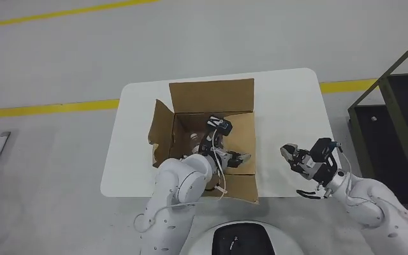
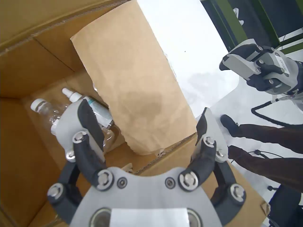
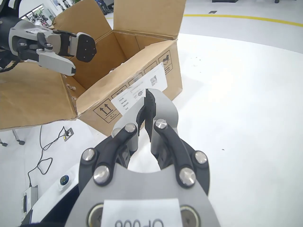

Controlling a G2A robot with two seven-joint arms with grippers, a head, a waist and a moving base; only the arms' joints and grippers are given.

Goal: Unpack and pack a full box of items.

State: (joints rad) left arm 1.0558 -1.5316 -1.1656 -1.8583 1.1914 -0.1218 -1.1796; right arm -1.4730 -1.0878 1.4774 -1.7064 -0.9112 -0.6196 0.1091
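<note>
Two clear plastic bottles (image 2: 46,114) with white caps lie in the open brown cardboard box (image 1: 210,95), caps pointing away from our left gripper (image 2: 143,112), whose spread fingers hover above the box, while our right gripper (image 3: 146,105), fingers pressed together, hangs outside the box.

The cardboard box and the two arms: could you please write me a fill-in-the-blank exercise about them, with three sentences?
1. The jaws of the left arm stand ___ over the cardboard box.
2. The jaws of the right arm are ___, beside the box, above the table.
3. In the box lies a clear bottle with a ___ cap.
Missing words: open; shut; white.
</note>
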